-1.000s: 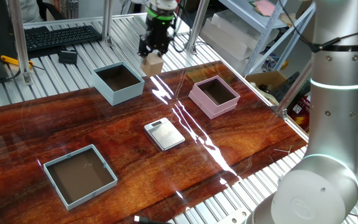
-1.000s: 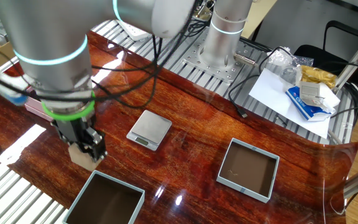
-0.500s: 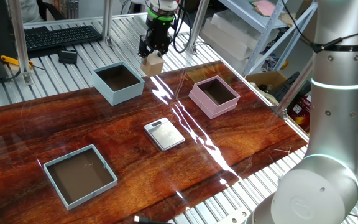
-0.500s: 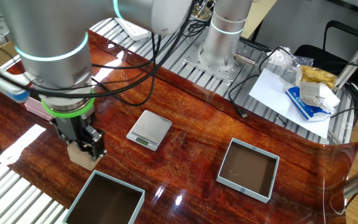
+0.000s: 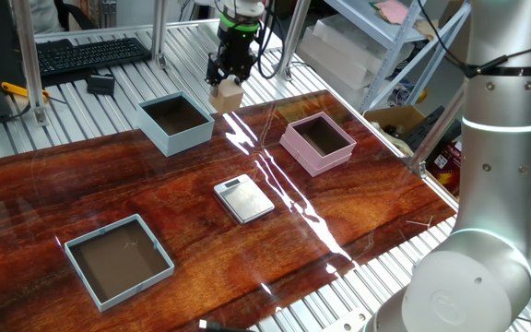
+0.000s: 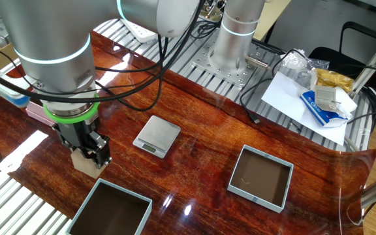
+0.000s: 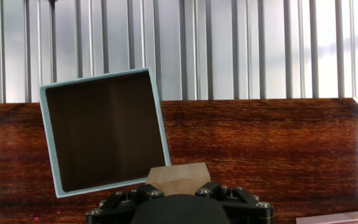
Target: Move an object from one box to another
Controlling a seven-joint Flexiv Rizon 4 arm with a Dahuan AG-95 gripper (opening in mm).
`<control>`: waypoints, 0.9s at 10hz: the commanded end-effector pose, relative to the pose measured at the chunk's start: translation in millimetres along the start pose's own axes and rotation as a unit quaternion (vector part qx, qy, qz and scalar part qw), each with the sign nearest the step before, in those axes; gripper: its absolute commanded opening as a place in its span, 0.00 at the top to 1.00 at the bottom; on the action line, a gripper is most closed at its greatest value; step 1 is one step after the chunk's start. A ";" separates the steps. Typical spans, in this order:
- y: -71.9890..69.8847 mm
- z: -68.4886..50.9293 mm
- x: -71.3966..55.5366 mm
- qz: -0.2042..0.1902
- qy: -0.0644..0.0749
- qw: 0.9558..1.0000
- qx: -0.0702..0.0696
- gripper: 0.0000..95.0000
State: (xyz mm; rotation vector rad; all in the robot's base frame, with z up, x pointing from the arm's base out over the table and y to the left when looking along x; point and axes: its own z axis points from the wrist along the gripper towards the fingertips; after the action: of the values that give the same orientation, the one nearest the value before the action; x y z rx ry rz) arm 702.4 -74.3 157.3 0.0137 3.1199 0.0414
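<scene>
My gripper [image 5: 226, 81] is shut on the small tan wooden cube [image 5: 226, 94] and holds it in the air, above the table's far edge and just right of the pale blue box [image 5: 175, 123]. The cube also shows in the other fixed view [image 6: 87, 164] and in the hand view [image 7: 178, 178], between the jaws. The pale blue box [image 7: 104, 129] lies above and left of the cube in the hand view; its dark inside holds nothing. The pink box [image 5: 317, 143] stands further right on the table, its inside bare; only a sliver of it [image 6: 39, 112] shows behind the arm.
A flat silver scale [image 5: 243, 198] lies mid-table. A wider blue-grey tray box [image 5: 119, 259] sits at the front left. A keyboard [image 5: 90, 53] and metal posts stand behind the table. Papers [image 6: 309, 98] lie beside the robot's base.
My gripper with the cube has held still; the boxes and scale have not moved.
</scene>
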 end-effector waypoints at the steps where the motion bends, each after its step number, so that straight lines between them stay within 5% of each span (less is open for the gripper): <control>1: -0.5 0.0 -0.8 0.008 0.003 1.000 -0.002 1.00; 9: -0.5 0.0 -0.8 0.084 0.033 0.996 -0.002 1.00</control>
State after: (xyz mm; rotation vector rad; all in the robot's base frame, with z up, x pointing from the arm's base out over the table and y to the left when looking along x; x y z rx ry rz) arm 704.4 -74.1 157.3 0.2756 3.1782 0.0561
